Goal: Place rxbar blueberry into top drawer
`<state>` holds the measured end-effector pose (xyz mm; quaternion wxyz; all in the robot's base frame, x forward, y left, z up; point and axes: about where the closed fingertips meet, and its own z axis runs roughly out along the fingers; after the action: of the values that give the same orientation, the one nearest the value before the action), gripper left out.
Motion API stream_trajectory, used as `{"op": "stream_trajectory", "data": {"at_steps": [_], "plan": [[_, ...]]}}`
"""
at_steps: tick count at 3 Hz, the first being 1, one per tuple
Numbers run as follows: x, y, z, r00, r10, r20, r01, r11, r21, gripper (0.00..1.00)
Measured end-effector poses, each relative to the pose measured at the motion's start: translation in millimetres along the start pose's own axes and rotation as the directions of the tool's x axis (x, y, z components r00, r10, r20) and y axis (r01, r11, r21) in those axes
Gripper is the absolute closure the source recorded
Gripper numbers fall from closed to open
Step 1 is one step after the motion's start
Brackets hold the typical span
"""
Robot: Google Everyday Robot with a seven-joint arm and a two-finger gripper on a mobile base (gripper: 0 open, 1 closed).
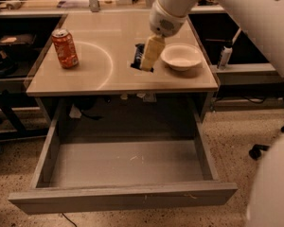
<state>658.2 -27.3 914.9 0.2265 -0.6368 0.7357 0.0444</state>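
Observation:
The rxbar blueberry (pixel 137 55), a small dark navy bar, is at the front middle of the tabletop, partly hidden behind my gripper's cream finger. My gripper (pixel 146 66) reaches down from above and is shut on the bar, holding it upright just over the table surface. The top drawer (pixel 123 197) is pulled wide open below the table's front edge. Its flat grey bottom is bare.
An orange soda can (pixel 65 48) stands at the table's (pixel 85 82) left. A white bowl (pixel 181 56) sits just right of the gripper. Cluttered shelves are behind the table, a white bottle (pixel 224 56) is at the right, and my arm's white body fills the right side.

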Motion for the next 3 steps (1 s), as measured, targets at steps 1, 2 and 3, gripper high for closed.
{"op": "stream_trajectory", "data": {"at_steps": [1,2,3], "plan": [[6.9,59.2,-10.2,0.997,0.071,-0.015,-0.072,0.9962,-0.05,1.0],[20.8,80.8,12.5,0.995,0.069,-0.065,-0.075,0.992,-0.101,1.0],[20.8,80.9,12.6,0.995,0.069,-0.065,-0.076,0.992,-0.101,1.0]]}}
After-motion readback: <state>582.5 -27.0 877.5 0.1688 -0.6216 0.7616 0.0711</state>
